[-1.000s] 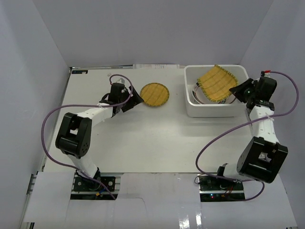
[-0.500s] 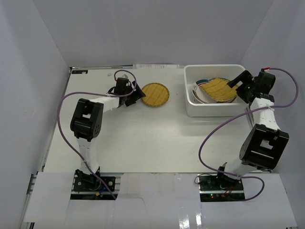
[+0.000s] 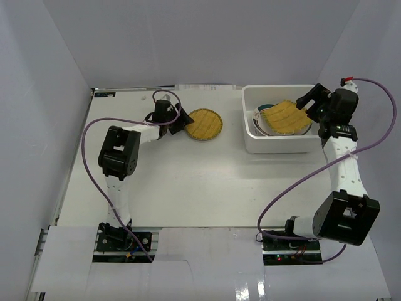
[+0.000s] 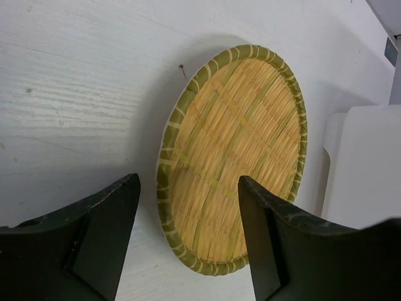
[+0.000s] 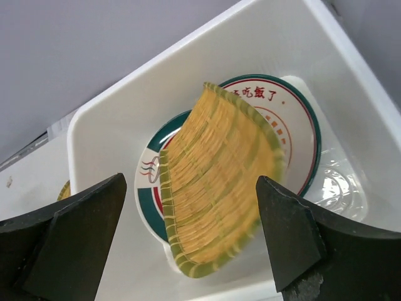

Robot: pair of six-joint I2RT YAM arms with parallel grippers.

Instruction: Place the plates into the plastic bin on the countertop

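A round woven yellow plate (image 3: 204, 125) (image 4: 235, 150) lies flat on the white countertop (image 3: 188, 182). My left gripper (image 3: 177, 123) (image 4: 188, 182) is at its left edge, open, with the plate's near rim between the fingers and no visible contact. The white plastic bin (image 3: 279, 145) (image 5: 125, 106) stands at the back right. Inside it, a squarish woven yellow plate (image 3: 285, 117) (image 5: 219, 182) rests tilted on a white plate with a patterned rim (image 5: 294, 125). Over the bin's right end hangs my right gripper (image 3: 310, 103) (image 5: 191, 180), open and holding nothing.
White enclosure walls rise close behind the countertop and on both sides. A purple cable (image 3: 94, 135) loops beside the left arm, and another (image 3: 294, 185) trails in front of the bin by the right arm.
The right gripper opened and let go of the squarish woven plate, which dropped into the bin. The left gripper moved right, up to the round plate's edge.
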